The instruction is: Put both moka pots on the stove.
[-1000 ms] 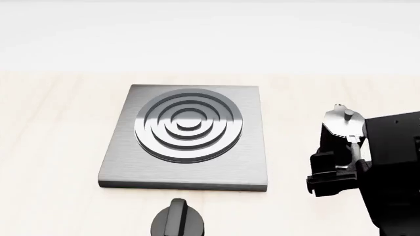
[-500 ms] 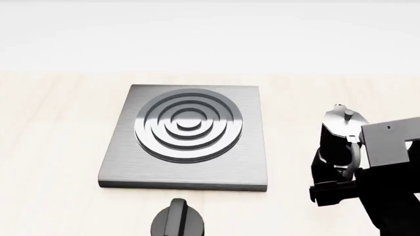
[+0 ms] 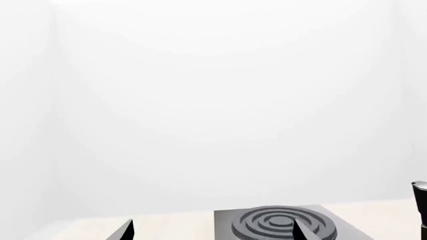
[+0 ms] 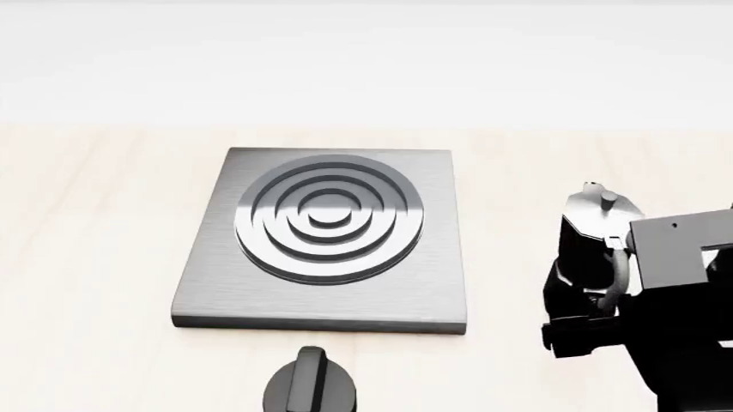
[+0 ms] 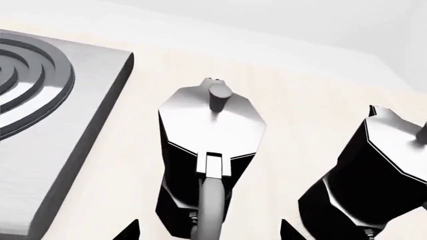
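Counter (image 4: 92, 257) carried the stove (image 4: 332, 296) mid-counter, burner bare. Two moka pots stood off its right edge: nearer moka pot (image 5: 210, 150), second moka pot (image 5: 383, 170) further right. Right gripper (image 5: 208, 231) sat fingers apart, straddling the nearer handle; best to centre before closing. Left gripper (image 3: 210, 234) hung apart, empty. Black knob (image 4: 309, 386) sat at the front edge.

stove (image 4: 332, 296): brushed grey metal, concentric ring pattern
near moka pot (image 5: 207, 165): glossy black body, silver-grey lid and handle hinge
far moka pot (image 5: 373, 185): black, silver-grey lid
knob (image 4: 309, 386): black
table (image 4: 103, 257): pale wood grain
right arm (image 4: 687, 309): black, grey block
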Motion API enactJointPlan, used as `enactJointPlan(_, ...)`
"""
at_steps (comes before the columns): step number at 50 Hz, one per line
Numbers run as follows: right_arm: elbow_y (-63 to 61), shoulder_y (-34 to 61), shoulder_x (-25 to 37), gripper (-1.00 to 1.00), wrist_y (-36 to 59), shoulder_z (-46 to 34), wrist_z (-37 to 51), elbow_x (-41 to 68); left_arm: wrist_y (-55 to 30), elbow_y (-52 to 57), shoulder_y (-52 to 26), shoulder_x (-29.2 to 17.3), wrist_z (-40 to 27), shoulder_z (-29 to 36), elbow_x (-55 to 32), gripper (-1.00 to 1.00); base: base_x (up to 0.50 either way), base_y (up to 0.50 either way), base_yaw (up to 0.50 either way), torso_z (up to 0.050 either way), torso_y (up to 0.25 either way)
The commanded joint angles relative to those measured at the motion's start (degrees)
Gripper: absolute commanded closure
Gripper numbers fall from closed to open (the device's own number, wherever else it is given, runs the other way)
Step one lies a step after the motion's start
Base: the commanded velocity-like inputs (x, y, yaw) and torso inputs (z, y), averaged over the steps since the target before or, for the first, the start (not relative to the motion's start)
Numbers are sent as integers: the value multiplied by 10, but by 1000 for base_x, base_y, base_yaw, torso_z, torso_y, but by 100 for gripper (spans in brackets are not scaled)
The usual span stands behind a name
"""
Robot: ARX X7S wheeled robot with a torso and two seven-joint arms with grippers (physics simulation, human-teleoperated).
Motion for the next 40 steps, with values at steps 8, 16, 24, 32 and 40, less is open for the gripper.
enactJointPlan(8, 3, 4, -6, 100, -8, 6, 7, 3, 6, -9, -3, -1, -2, 4, 1, -100, 0, 0, 0, 0, 0)
enactJointPlan(16, 2, -2, -6, 100, -17, 5, 8, 1, 7, -10, -3, -2, -4, 6, 3, -100, 0, 0, 0, 0, 0)
enactJointPlan(24, -24, -11, -2, 100, -11, 12, 11, 9, 7, -9, 1, -2, -5, 10, 8, -100, 0, 0, 0, 0, 0)
enactJointPlan(32, -78, -15, 3, 100, -5, 21, 20, 17, 15, -10, 9, -4, -8, 9, 11, -100, 0, 0, 0, 0, 0)
enactJointPlan(40, -162, -17, 11, 100, 28, 36, 35, 35, 18, -12, 10, -6, -9, 11, 10, -100, 0, 0, 0, 0, 1)
